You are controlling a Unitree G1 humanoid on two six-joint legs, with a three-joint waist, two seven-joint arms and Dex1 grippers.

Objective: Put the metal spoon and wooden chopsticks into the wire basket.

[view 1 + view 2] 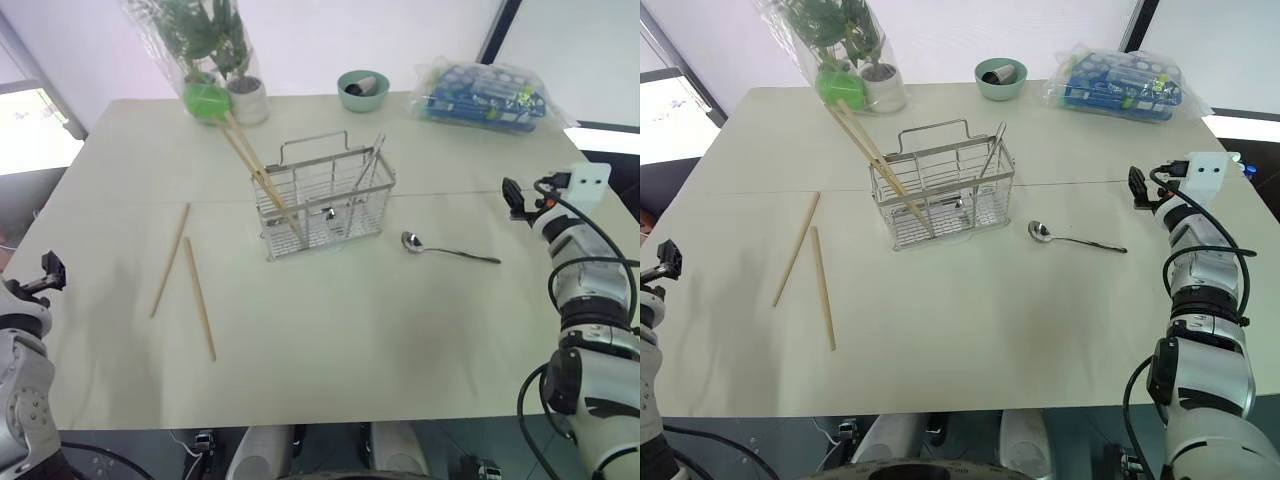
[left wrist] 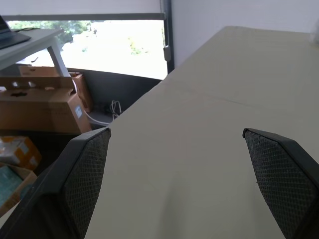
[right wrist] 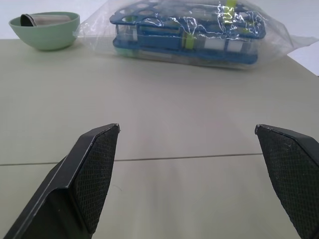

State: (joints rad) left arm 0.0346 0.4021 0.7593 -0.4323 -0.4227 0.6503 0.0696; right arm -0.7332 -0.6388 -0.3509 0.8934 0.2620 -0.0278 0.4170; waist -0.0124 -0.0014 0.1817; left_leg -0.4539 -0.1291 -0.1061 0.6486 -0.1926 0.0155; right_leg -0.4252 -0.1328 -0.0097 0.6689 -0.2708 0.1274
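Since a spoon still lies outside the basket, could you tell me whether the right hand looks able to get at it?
Probably yes: the metal spoon lies alone on bare table between the wire basket and the open right hand, with nothing between them.

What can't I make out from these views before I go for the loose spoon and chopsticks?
- Wire basket: the head views show chopsticks and thin metal handles standing inside, but how many pieces is too small to count through the grid.
- Green bowl: the rim hides most of the thing inside.
- Blue rack: the crinkled plastic bag blurs its contents.
- Plant: its top is cut off by the picture edge.
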